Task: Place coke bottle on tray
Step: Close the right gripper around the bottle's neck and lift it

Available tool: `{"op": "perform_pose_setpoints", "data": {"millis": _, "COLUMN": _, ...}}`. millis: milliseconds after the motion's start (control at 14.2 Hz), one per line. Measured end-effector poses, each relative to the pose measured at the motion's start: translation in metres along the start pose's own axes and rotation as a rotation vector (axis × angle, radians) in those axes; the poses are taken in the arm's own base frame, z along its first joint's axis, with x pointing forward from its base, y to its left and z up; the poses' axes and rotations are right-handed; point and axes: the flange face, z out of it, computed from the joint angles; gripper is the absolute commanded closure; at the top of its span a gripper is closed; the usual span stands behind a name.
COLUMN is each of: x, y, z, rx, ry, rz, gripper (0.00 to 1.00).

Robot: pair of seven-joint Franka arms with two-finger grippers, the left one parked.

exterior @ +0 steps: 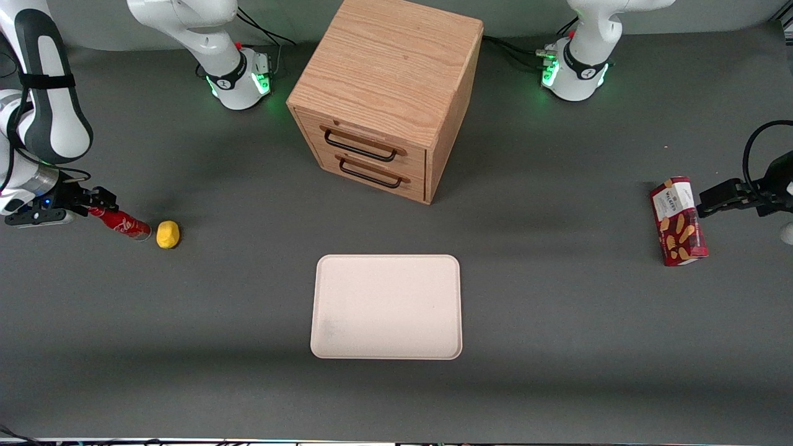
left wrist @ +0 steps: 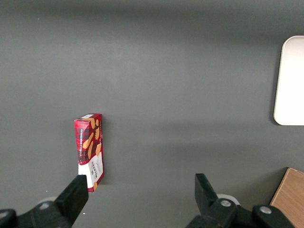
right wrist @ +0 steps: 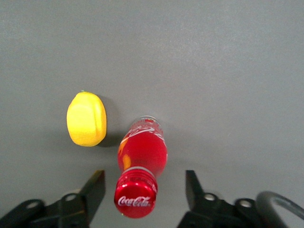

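The coke bottle (exterior: 127,225), slim and red with white script, is at the working arm's end of the table, its red cap pointing toward my gripper (exterior: 104,201). In the right wrist view the bottle (right wrist: 142,151) has its cap between the two black fingers (right wrist: 95,187), with a gap on each side, so the gripper (right wrist: 142,179) is open around the cap and not touching it. The pale cream tray (exterior: 387,306) lies flat and bare, nearer the front camera than the cabinet, well away from the bottle. Its edge also shows in the left wrist view (left wrist: 289,80).
A small yellow lump (exterior: 167,235) sits right beside the bottle's base (right wrist: 86,118). A wooden drawer cabinet (exterior: 384,93) stands mid-table, farther from the camera than the tray. A red snack box (exterior: 678,221) lies toward the parked arm's end (left wrist: 89,145).
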Motion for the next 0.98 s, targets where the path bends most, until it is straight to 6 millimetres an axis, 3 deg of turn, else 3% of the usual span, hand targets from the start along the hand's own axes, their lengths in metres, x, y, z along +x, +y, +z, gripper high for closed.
{"op": "perform_pose_setpoints", "data": {"millis": 211, "x": 0.000, "y": 0.000, "z": -0.001, "rx": -0.001, "ry": 0.004, "rz": -0.006, "gripper": 0.97}}
{"op": "perform_pose_setpoints", "data": {"millis": 633, "x": 0.008, "y": -0.001, "z": -0.009, "rx": -0.003, "ry": 0.010, "rz": -0.021, "gripper": 1.00}}
{"op": "perform_pose_setpoints", "data": {"millis": 773, "x": 0.023, "y": -0.002, "z": -0.034, "rx": 0.022, "ry": -0.022, "rz": -0.036, "gripper": 1.00}}
{"op": "perform_pose_setpoints", "data": {"millis": 984, "x": 0.062, "y": -0.017, "z": -0.102, "rx": 0.047, "ry": -0.038, "rz": -0.076, "gripper": 1.00}}
